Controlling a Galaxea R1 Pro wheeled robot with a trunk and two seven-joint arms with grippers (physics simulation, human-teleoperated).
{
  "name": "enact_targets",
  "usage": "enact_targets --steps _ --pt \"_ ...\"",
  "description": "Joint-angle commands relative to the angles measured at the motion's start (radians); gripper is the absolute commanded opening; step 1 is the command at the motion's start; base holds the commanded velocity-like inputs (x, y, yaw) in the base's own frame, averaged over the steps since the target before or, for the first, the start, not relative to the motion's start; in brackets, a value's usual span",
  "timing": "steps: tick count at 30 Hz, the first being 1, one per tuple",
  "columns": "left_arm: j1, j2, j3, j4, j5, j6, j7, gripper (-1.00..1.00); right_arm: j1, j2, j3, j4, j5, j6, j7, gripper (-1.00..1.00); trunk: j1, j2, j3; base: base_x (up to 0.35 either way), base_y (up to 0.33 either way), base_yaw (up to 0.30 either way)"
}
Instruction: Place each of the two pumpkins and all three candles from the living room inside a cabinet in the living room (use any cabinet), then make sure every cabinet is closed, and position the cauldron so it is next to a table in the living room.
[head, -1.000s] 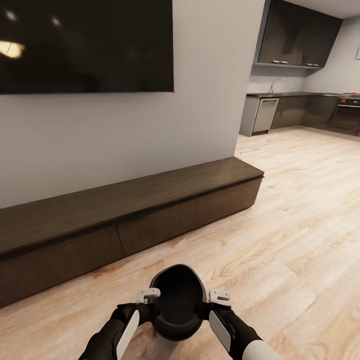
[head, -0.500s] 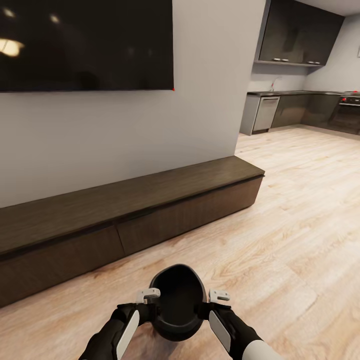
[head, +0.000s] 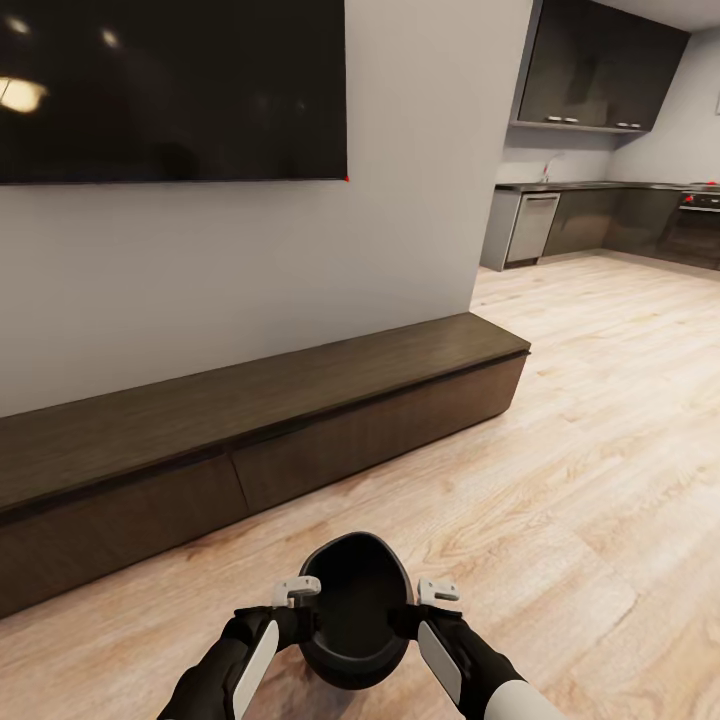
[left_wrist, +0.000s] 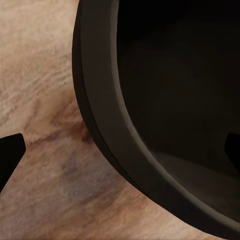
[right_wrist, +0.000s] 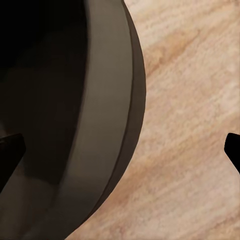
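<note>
The black cauldron (head: 355, 610) sits low in front of me over the wooden floor, its round mouth facing up. My left gripper (head: 297, 592) is at its left rim and my right gripper (head: 438, 592) at its right rim. In the left wrist view the dark fingertips (left_wrist: 11, 150) stand wide apart astride the cauldron's rim wall (left_wrist: 105, 125) without touching it. The right wrist view shows the same around the rim (right_wrist: 107, 115). Behind the cauldron, the long dark brown cabinet (head: 250, 400) runs along the wall with its fronts shut. The pumpkins, candles and table are out of view.
A large black television (head: 170, 90) hangs on the grey wall above the cabinet. Light wooden floor (head: 600, 450) stretches to the right toward a kitchen with dark grey cabinets (head: 600, 220) in the far right corner.
The cauldron sits slightly lower in the head view than a second ago. The view itself has shifted a little, and the grippers' opening looks unchanged.
</note>
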Motion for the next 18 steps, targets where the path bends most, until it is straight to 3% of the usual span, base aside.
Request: enact_targets --steps 1,9,18 --pt "0.0 0.001 -0.003 -0.002 0.01 0.004 0.008 1.0 0.0 0.0 0.004 -0.002 -0.005 0.004 -0.007 1.0 0.0 0.0 -0.001 0.0 0.0 0.0" --pt "0.0 0.001 -0.003 -0.002 0.01 0.004 0.008 1.0 0.0 0.0 0.005 -0.001 -0.005 0.004 -0.007 1.0 0.0 0.0 -0.001 0.0 0.0 0.0" --pt "0.0 0.001 -0.003 -0.002 0.011 0.004 0.008 1.0 0.0 0.0 0.009 -0.002 -0.005 0.004 -0.002 1.0 0.002 -0.002 -0.02 0.0 0.0 0.0"
